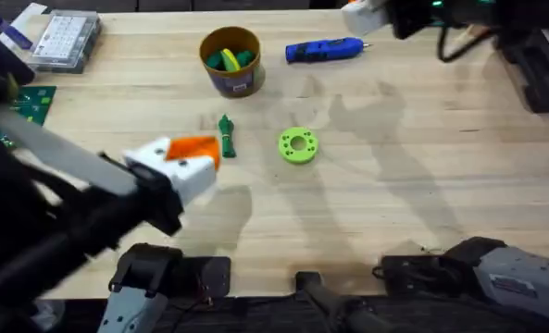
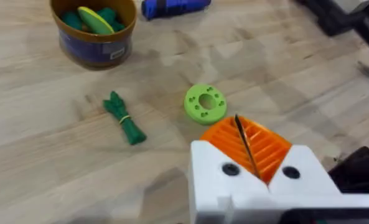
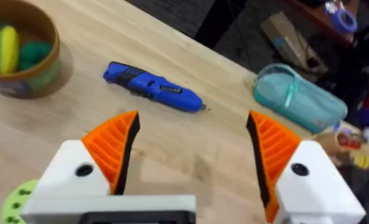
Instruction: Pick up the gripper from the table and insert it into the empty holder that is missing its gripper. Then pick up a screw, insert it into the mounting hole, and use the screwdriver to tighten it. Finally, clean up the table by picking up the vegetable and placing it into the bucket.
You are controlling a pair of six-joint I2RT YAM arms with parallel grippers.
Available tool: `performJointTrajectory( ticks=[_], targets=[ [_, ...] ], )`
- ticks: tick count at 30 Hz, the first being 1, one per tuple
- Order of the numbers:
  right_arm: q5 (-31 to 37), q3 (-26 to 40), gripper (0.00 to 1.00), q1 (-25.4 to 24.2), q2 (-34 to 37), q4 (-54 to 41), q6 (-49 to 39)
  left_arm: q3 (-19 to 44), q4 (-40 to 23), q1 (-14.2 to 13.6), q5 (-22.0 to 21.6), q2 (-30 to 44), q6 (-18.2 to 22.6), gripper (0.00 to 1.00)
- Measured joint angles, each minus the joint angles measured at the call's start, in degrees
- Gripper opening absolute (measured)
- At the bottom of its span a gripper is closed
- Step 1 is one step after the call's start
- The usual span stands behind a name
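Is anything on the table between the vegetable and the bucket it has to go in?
Nothing visible. The vegetable lies on bare wood just in front of the bucket; the green ring sits off to the side.

A bright lime-green flat ring with holes (image 1: pixel 298 145) lies flat on the pale wooden table (image 1: pixel 413 176), near the middle. At the far left corner sits a clear compartment box (image 1: pixel 65 40) of small parts, with a green circuit board (image 1: pixel 33 103) on the left edge nearer the camera and a blue-capped pen (image 1: pixel 13 33) beside the box. In the right wrist view a teal zippered pouch (image 3: pixel 299 98) rests on the table at its far edge, among blurred clutter.
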Motion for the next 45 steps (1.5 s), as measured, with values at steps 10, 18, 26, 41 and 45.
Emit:
performJointTrajectory(
  ticks=[10,18,26,41,45],
  targets=[
    [-2.3,10.1,0.99,0.0,-8.7,-24.6,11.9,17.6,-4.4,0.0,-2.2,15.8,1.9,0.016],
    [-2.8,21.7,0.99,0.0,-10.0,-44.4,18.6,21.0,-1.8,0.0,0.6,15.9,1.0,0.016],
    [-3.0,21.8,0.99,0.0,-10.2,-46.4,20.3,21.0,-1.6,0.0,2.4,15.9,0.8,0.016],
    [-3.0,21.8,0.99,0.0,-10.2,-46.2,20.5,24.5,-14.9,0.0,-6.2,25.5,-0.7,0.005],
    [-3.0,21.8,0.99,0.0,-10.2,-46.2,20.5,25.4,-15.2,0.0,-8.0,33.3,-0.6,0.264]
  ],
)
